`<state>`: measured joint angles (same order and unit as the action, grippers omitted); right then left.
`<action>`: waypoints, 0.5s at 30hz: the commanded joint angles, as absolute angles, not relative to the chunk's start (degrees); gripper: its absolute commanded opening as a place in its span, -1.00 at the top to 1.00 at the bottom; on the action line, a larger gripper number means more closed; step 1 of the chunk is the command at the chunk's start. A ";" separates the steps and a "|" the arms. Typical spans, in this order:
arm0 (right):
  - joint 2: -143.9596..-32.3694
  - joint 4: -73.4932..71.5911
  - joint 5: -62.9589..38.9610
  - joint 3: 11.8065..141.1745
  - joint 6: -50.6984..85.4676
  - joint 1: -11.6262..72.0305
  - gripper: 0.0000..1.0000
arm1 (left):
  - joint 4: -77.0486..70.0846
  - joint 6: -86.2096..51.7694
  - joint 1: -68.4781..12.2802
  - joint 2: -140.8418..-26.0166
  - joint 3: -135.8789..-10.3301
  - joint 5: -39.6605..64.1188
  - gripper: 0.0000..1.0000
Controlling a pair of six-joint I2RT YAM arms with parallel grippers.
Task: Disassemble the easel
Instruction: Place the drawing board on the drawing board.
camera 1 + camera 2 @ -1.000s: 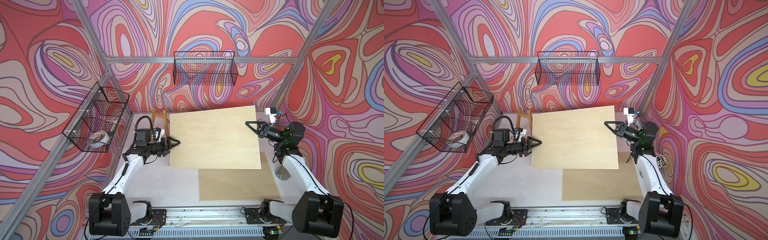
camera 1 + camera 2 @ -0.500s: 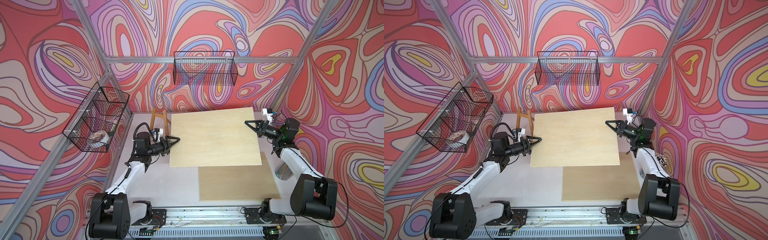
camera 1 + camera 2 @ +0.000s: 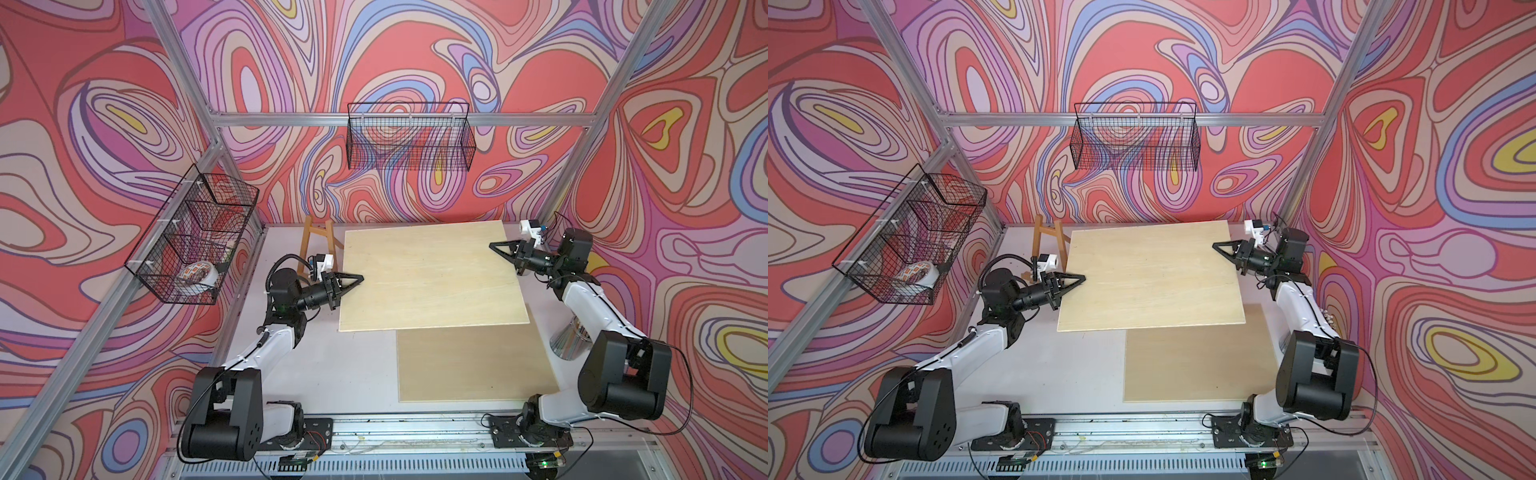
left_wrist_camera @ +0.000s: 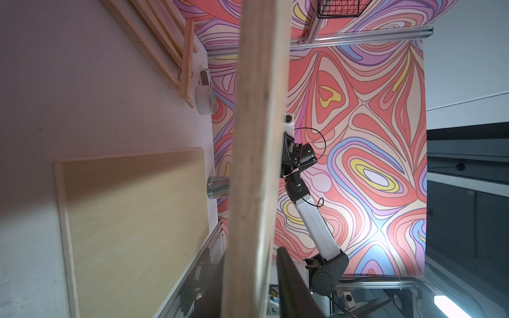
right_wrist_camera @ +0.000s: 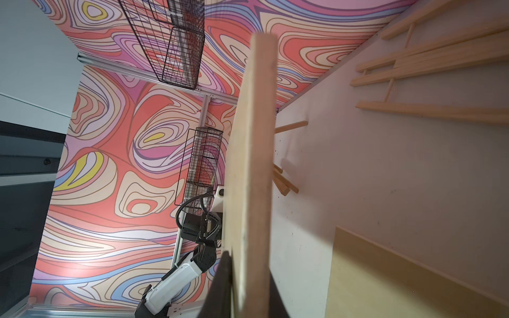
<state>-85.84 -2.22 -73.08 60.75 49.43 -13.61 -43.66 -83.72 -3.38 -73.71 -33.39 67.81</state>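
We see the plywood board lifted off the bench and held roughly level over its far middle, one arm at each short edge. The left gripper is closing its fingers on the board's left edge, one dark finger beside each face in the left wrist view. The right gripper is clamped on the right edge near the far right corner of the board, and its finger lies against the wood. The easel lies flat along the far edge of the bench, underneath the board. In both top views only its legs stick out past the board's left edge, near the far left corner of the bench, while its slats show in the right wrist view. So the board screens most of the easel from above. A second board lies flat toward the near right of the bench, its far edge tucked below the lifted one. A shiny metallic cup stands at the right edge, just beside the right arm. A white tape roll sits near the far right corner, beside the easel's end. On the left wall hangs a wire basket holding a patterned tape roll; another basket hangs on the back wall.
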 commanded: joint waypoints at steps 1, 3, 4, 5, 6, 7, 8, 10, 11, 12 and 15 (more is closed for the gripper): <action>-86.06 -1.59 -69.50 60.13 29.58 -9.04 1.00 | -57.21 -89.21 -7.29 -71.76 -36.08 71.33 0.58; -86.04 -2.06 -68.67 59.96 29.44 -9.05 1.00 | -56.83 -89.03 -7.46 -71.59 -36.04 71.46 0.65; -85.86 -2.46 -68.49 59.84 29.39 -9.03 1.00 | -56.67 -89.03 -7.62 -71.33 -36.07 71.22 0.74; -85.61 -3.07 -68.01 59.53 29.67 -9.02 1.00 | -56.45 -89.03 -7.73 -71.04 -36.04 70.94 0.81; -85.52 -3.29 -67.73 59.48 29.74 -9.05 1.00 | -56.13 -89.03 -7.81 -70.78 -36.04 70.61 0.90; -85.45 -3.46 -67.46 59.26 29.81 -9.05 1.00 | -55.78 -89.16 -7.88 -70.41 -36.01 70.20 1.00; -85.35 -3.81 -67.04 59.01 30.19 -9.03 1.00 | -55.73 -89.27 -7.95 -70.03 -35.97 69.67 1.00; -85.23 -4.08 -66.60 58.70 30.69 -9.02 1.00 | -54.89 -89.32 -8.07 -69.10 -35.88 68.64 1.00; -85.07 -4.04 -66.22 58.47 31.00 -8.97 1.00 | -54.46 -89.30 -8.04 -68.60 -35.66 67.83 1.00; -85.05 -3.98 -65.75 58.22 31.30 -8.96 1.00 | -54.25 -89.34 -8.03 -68.05 -35.40 67.02 1.00; -85.28 -3.76 -64.06 57.25 33.37 -8.81 0.96 | -53.03 -89.38 -8.02 -65.98 -33.78 63.13 1.00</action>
<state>-86.48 0.80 -73.08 59.33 46.59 -14.02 -45.45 -88.31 -3.68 -70.48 -32.34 68.45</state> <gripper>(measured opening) 0.170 0.118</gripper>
